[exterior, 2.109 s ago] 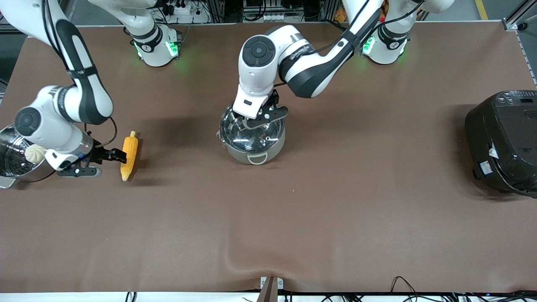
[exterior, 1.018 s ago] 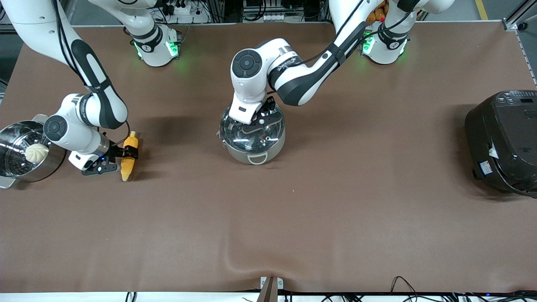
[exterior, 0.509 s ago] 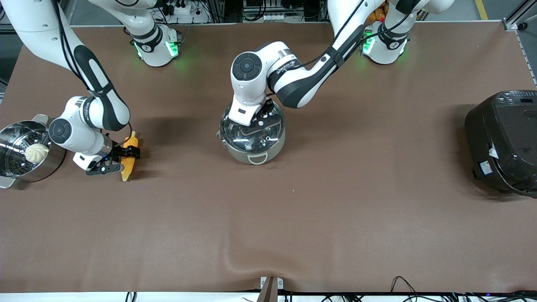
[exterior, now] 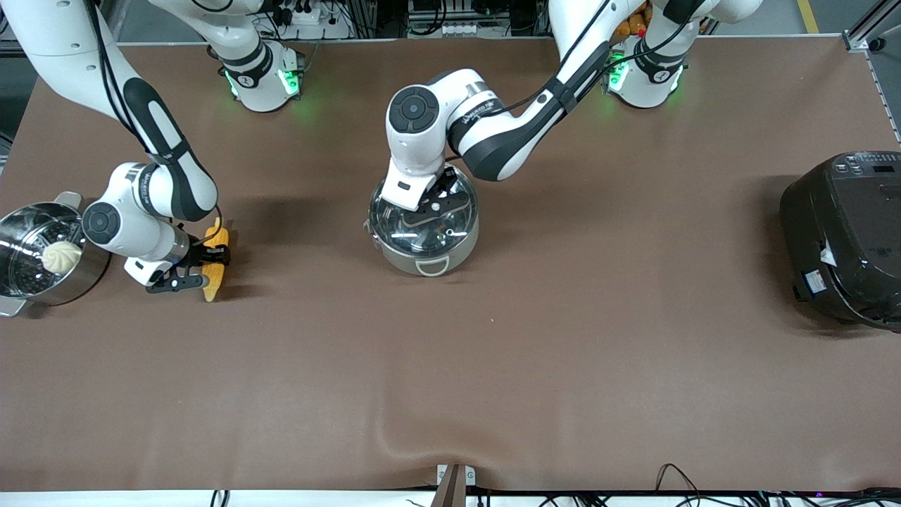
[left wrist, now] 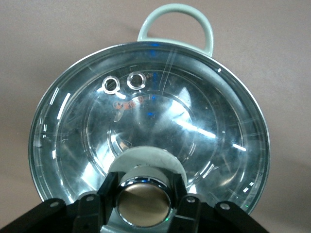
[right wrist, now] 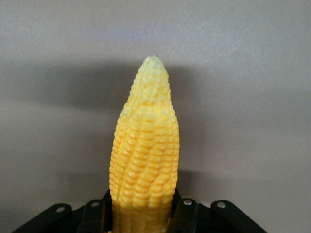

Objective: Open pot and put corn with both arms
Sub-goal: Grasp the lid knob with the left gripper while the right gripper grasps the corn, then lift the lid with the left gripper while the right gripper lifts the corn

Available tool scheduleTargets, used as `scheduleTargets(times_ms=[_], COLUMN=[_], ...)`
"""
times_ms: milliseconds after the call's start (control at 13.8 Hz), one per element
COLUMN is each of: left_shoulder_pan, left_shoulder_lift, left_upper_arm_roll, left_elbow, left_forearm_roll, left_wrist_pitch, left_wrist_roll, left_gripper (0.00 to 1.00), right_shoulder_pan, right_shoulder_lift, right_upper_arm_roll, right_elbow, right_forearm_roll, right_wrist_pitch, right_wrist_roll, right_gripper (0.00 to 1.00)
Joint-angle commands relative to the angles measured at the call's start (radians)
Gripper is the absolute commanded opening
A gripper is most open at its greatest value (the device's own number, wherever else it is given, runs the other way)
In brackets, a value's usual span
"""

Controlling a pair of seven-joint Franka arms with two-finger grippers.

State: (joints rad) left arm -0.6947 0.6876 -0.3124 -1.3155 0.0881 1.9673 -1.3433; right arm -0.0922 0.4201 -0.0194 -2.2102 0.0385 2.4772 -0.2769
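Note:
The steel pot stands mid-table with its glass lid on. My left gripper is down on the lid, its fingers closed against both sides of the brass-coloured knob. The lid rests on the rim. The corn lies on the table toward the right arm's end. My right gripper is closing across its middle. In the right wrist view the cob sticks out from between the fingers, pale tip away from the gripper, and seems to rest on the table.
A steel steamer pot with a white bun stands at the table edge beside the right arm's wrist. A big black rice cooker sits at the left arm's end. A fold in the brown cloth runs near the front edge.
My right gripper moved onto the corn and is closing on it. My left gripper came down onto the lid knob and closed on it. The lid has not risen.

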Motion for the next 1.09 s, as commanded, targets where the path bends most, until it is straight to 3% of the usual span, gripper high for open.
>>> scheduleTargets(times_ms=[0,218,509,727,1018], left_shoulder_pan=[0.006,0.023,0.11,0.211,0.346], left_shoulder_lift=[-0.036,-0.091,-0.203,-0.289,-0.312], left_upper_arm_roll=[0.003,0.001,-0.008,-0.008,-0.01], left_elbow=[0.01,0.009,0.007,-0.007,-0.008], left_forearm_roll=[0.012,0.01,0.009,0.002,0.002], left_wrist_pitch=[-0.034,-0.06,-0.192,-0.277,-0.35], left_wrist_roll=[-0.019,-0.014,0.113,0.275,0.476], left_gripper=[0.0,0.0,0.0,0.0,0.0], right_shoulder_pan=[0.009,0.032,0.071,0.141,0.308], right_shoulder_lift=[-0.055,-0.124,-0.135,-0.156,-0.192], right_upper_arm_roll=[0.012,0.018,0.016,0.018,0.05], right_elbow=[0.02,0.113,0.294,0.355,0.411], right_forearm_roll=[0.018,0.02,0.063,0.09,0.113], right_wrist_pitch=[-0.088,-0.298,-0.545,-0.642,-0.708], right_wrist_roll=[0.022,0.073,0.108,0.249,0.543], right_gripper=[0.29,0.32,0.31,0.31,0.32])
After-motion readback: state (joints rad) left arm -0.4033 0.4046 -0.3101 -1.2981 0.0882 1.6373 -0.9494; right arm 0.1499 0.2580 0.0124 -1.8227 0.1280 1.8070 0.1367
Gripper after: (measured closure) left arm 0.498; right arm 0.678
